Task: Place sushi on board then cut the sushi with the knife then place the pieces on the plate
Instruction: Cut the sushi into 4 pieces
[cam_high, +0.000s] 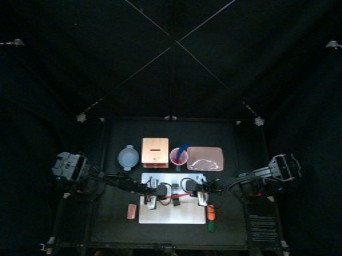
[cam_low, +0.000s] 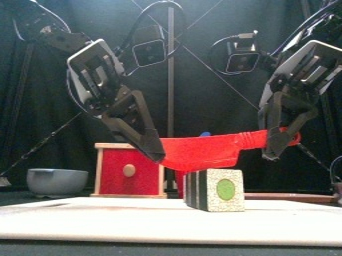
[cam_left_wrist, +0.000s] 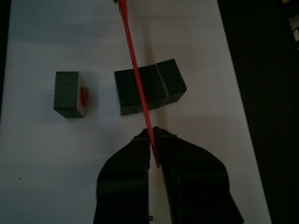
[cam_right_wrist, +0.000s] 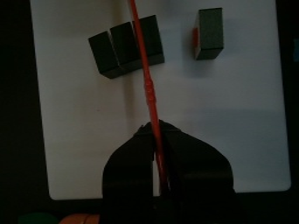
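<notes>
A red toy knife (cam_low: 201, 152) hangs level above the white cutting board (cam_low: 80, 215), held at both ends. My left gripper (cam_low: 150, 140) is shut on one end and my right gripper (cam_low: 274, 140) on the other. In the left wrist view the knife (cam_left_wrist: 135, 70) runs edge-on from my jaws (cam_left_wrist: 149, 136) across a three-block piece of the dark green sushi roll (cam_left_wrist: 163, 83). One cut block (cam_left_wrist: 72, 94) lies apart on the board. The right wrist view shows the same: knife (cam_right_wrist: 142, 61), roll (cam_right_wrist: 117, 48), single block (cam_right_wrist: 209, 33). The front view shows the roll (cam_low: 217, 190) under the blade.
Behind the board stand the blue-grey bowl (cam_high: 128, 156), the wooden box with its red drawer front (cam_low: 130, 170), the red cup (cam_high: 178, 155) and the pink tray (cam_high: 205, 157). A small orange toy (cam_high: 131, 211) lies left of the board and another (cam_high: 211, 214) right of it.
</notes>
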